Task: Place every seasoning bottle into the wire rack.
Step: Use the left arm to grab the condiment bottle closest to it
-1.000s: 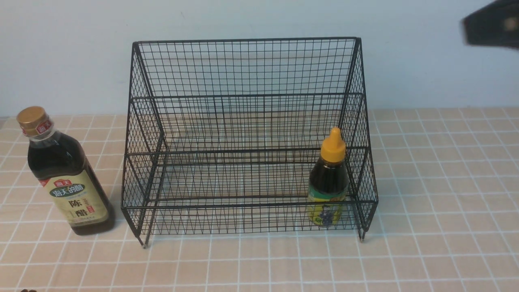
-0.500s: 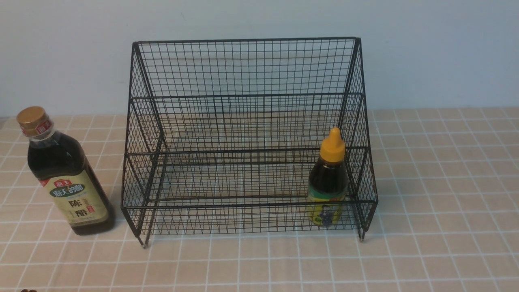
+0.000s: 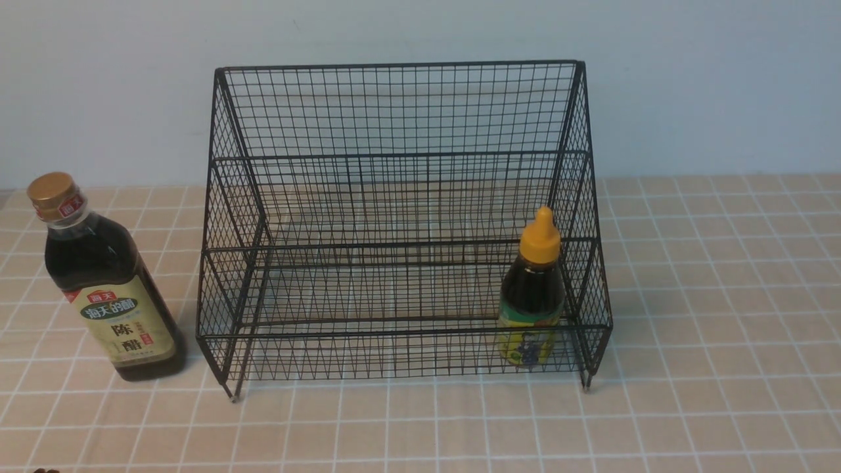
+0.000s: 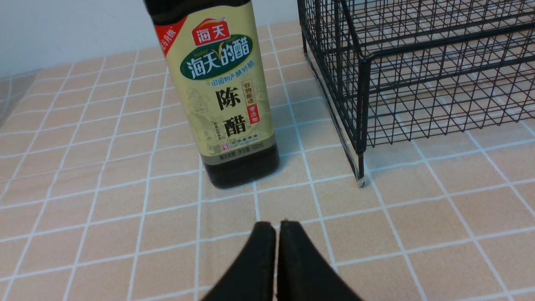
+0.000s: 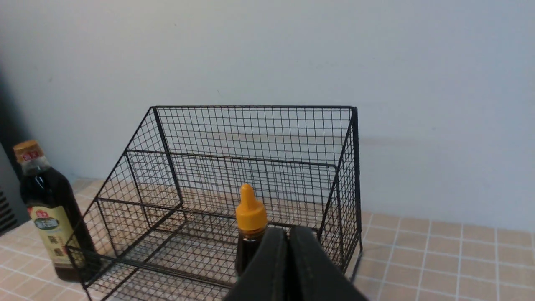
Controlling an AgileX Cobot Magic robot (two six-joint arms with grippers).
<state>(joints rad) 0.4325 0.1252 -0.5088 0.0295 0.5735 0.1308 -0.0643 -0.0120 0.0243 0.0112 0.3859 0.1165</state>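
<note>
Rack [image 3: 394, 156] of black wire mesh around squat bottle [image 3: 532, 295], tall gold-capped bottle [image 3: 105, 282] beside; left claw [image 4: 276, 225], right claw [image 5: 288, 232] pressed together.

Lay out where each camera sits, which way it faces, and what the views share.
Front view: on the robot's side, looking forward and down at the wire rack, the tall bottle beside it, the short bottle inside it; no gripper shows.
Left wrist view: low over the table, facing the tall bottle's label and a rack foot; the shut left gripper shows.
Right wrist view: higher, facing the rack and short bottle; the shut right gripper shows.
Shared: all three show the rack and tall bottle.
</note>
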